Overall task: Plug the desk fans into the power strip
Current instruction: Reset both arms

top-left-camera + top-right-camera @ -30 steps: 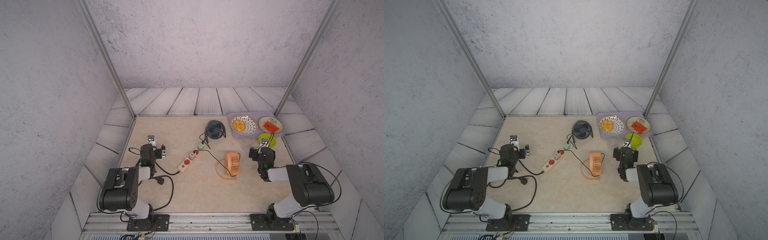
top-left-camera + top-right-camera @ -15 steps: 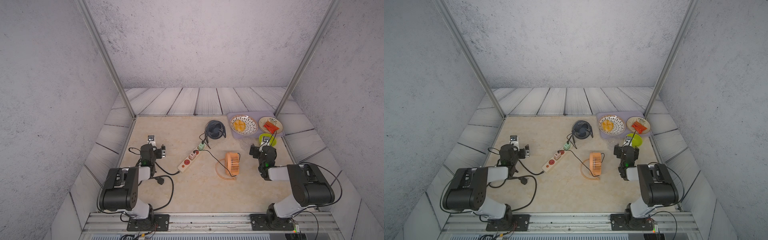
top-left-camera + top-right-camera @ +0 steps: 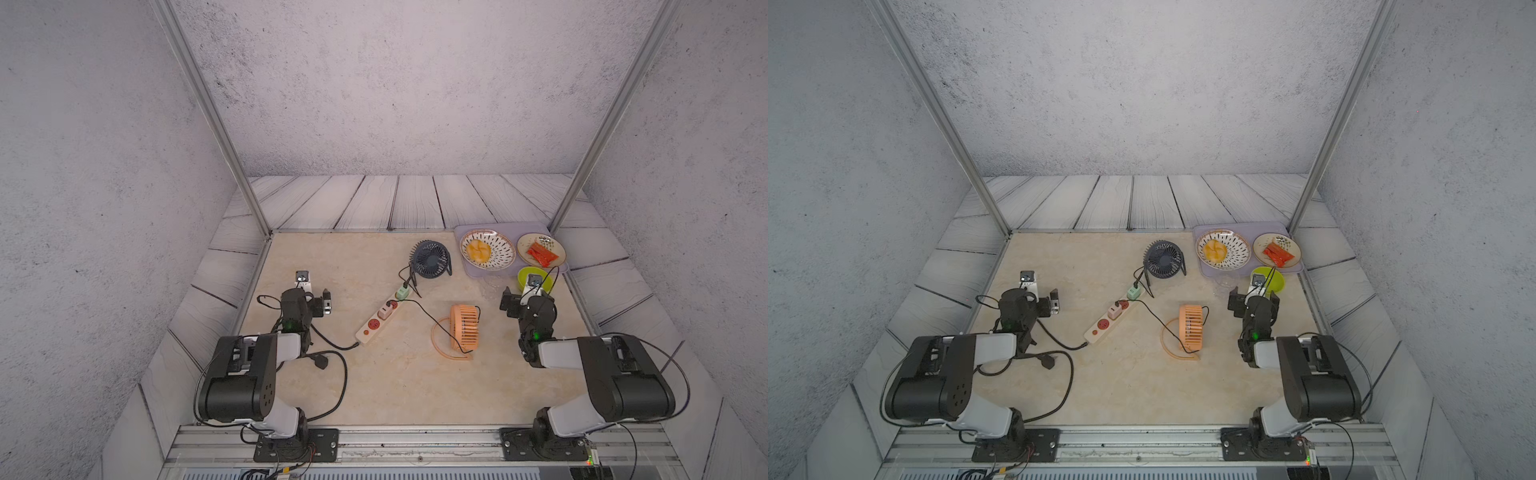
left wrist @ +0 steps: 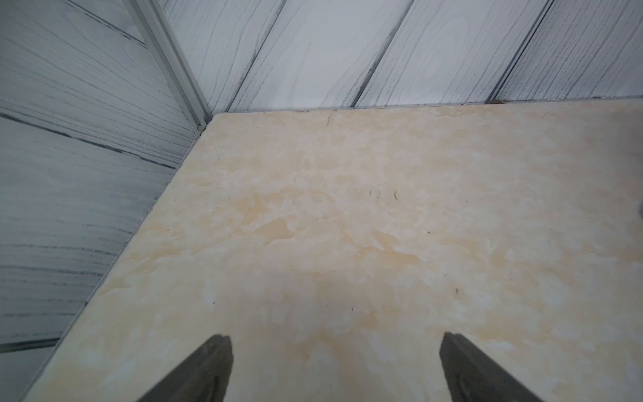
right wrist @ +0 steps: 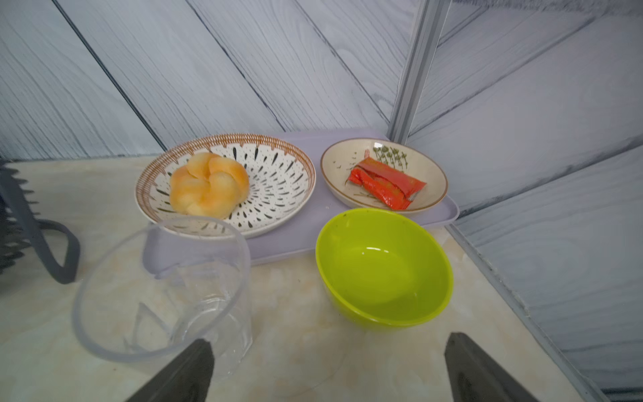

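Left side: bare tabletop (image 4: 330, 226) ahead.
Right side: clear cup (image 5: 163, 289) and green bowl (image 5: 382, 271) close ahead.
Middle: power strip (image 3: 380, 318) lies aslant.

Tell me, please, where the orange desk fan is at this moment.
In both top views the orange desk fan sits on the table, right of the power strip and nearer the robot than the dark blue fan.

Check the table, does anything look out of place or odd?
A black plug lies loose on the table beside the left arm, connected to nothing; it looks like the end of the power strip's own cord. The strip also lies diagonal to the table edges. Nothing looks spilled or broken.
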`<control>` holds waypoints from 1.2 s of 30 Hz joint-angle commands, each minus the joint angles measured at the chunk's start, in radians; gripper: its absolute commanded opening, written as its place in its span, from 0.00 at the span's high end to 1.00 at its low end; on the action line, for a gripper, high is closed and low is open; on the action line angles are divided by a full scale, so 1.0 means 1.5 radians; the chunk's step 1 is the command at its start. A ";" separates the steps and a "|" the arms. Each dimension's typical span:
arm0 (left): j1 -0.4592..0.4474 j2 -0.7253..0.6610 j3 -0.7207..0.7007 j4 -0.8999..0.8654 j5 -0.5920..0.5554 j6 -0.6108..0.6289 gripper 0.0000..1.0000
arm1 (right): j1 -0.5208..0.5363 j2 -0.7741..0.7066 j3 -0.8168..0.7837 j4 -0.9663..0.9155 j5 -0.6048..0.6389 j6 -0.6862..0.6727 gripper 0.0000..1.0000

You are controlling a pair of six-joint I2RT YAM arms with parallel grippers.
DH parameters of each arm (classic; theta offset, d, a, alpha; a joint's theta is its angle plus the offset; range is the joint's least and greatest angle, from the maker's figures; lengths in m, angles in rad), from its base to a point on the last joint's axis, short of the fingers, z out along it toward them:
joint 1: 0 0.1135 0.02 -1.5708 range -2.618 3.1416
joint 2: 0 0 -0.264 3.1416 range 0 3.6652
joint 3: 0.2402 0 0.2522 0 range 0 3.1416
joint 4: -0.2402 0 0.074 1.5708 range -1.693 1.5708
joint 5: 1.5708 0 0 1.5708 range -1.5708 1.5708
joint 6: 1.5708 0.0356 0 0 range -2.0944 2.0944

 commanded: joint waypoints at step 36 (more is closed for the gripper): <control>0.005 0.002 0.009 -0.003 -0.005 -0.004 0.00 | -0.005 0.018 0.017 0.007 0.025 0.009 0.01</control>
